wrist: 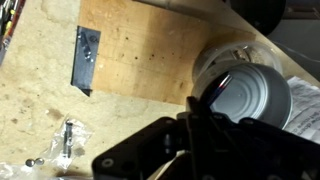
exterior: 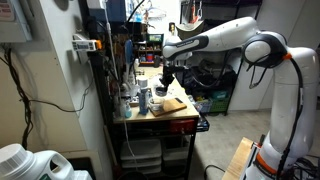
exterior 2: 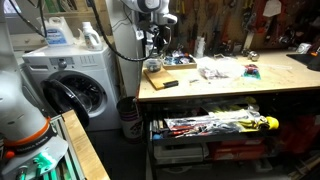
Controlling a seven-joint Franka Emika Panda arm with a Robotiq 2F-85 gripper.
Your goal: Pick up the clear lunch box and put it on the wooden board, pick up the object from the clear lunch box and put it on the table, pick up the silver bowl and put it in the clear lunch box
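The silver bowl (wrist: pixel 250 95) is held by the outstretched arm's (exterior: pixel 215 38) downturned fingers (wrist: pixel 205 125), which are nearly closed.

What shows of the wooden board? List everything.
The wooden board is a thin, flat, light tan rectangle with faintly speckled grain. It lies flat on the table. A small dark blue-grey strip lies at one edge. At a corner, the clear lunch box, with the silver bowl held above it, seems to rest on the board. The lunch box and the bowl hide that corner of the board.
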